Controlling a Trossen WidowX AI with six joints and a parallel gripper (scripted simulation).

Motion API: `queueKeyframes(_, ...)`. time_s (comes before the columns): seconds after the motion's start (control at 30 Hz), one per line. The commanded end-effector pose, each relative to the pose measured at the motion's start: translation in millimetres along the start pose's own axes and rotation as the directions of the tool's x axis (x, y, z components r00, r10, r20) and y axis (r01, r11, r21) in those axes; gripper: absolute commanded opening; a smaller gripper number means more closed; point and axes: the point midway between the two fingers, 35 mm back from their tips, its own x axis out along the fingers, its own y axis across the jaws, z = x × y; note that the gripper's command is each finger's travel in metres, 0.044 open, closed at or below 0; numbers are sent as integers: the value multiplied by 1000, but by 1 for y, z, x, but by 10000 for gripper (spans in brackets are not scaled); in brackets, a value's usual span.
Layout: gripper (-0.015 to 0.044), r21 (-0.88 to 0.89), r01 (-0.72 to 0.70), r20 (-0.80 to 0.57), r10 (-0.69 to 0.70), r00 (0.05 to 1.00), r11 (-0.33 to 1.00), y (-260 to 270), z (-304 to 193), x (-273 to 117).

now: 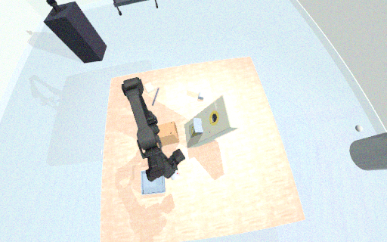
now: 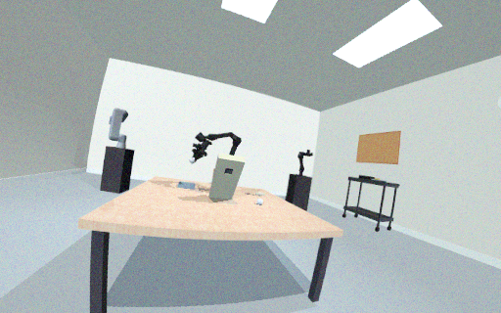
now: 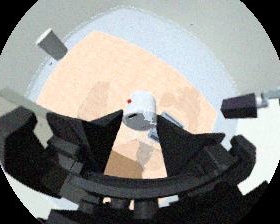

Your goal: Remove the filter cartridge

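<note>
The white round cartridge point(image 3: 143, 101) point(image 1: 174, 176) point(image 2: 192, 160) is out of the panel, held between the fingertips of my gripper point(image 3: 140, 115) point(image 2: 194, 156). The gripper is shut on it. A red dot shows on its side and a dark slot on its near face. Gripper and cartridge hang in the air, near the right side of the blue tray point(image 1: 153, 188) point(image 2: 186, 185) in the top view; the arm hides the tray's upper part there. The tray shows partly behind the right finger in the wrist view. The grey-green service panel point(image 1: 225, 119) point(image 2: 223, 185) has a dark, empty round opening with a yellow ring.
An orange-brown box point(image 1: 168, 130) stands between the arm and the panel. A pale block point(image 1: 198, 125) juts from the panel face beside the opening. A thin dark rod point(image 1: 156, 97), a pale flat piece point(image 1: 150, 87) and a small white-and-blue object point(image 1: 200, 97) lie toward the table's back.
</note>
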Motion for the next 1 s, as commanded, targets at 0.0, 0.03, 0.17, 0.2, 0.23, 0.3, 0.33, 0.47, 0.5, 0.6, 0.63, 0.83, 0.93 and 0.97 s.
queueKeyframes(0.0, 0, 28, 19, 7, -20, 1000, 999, -8, 1, 4)
queueKeyframes(0.03, 0, 45, 30, 9, -30, 999, 999, -15, -1, 7)
queueKeyframes(0.17, 0, 127, 80, 14, -82, 996, 989, -47, -10, 23)
queueKeyframes(0.2, 0, 147, 92, 14, -95, 995, 985, -55, -13, 26)
queueKeyframes(0.23, 0, 168, 104, 14, -108, 994, 980, -62, -17, 30)
queueKeyframes(0.3, 0, 216, 122, 11, -128, 992, 969, -75, -24, 37)
queueKeyframes(0.33, 0, 243, 128, 9, -134, 991, 961, -81, -28, 41)
queueKeyframes(0.47, 0, 338, 152, 0, -161, 987, 929, -102, -44, 54)
queueKeyframes(0.5, 0, 357, 158, -3, -168, 986, 920, -107, -48, 56)
queueKeyframes(0.6, 0, 390, 177, -10, -188, 982, 904, -116, -56, 62)
queueKeyframes(0.63, 0, 399, 185, -13, -196, 980, 898, -120, -59, 64)
queueKeyframes(0.83, 0, 482, 262, -51, -271, 961, 836, -150, -91, 80)
queueKeyframes(0.93, 0, 521, 299, -77, -306, 949, 799, -162, -109, 88)
queueKeyframes(0.97, 0, 533, 312, -86, -316, 945, 786, -165, -115, 90)
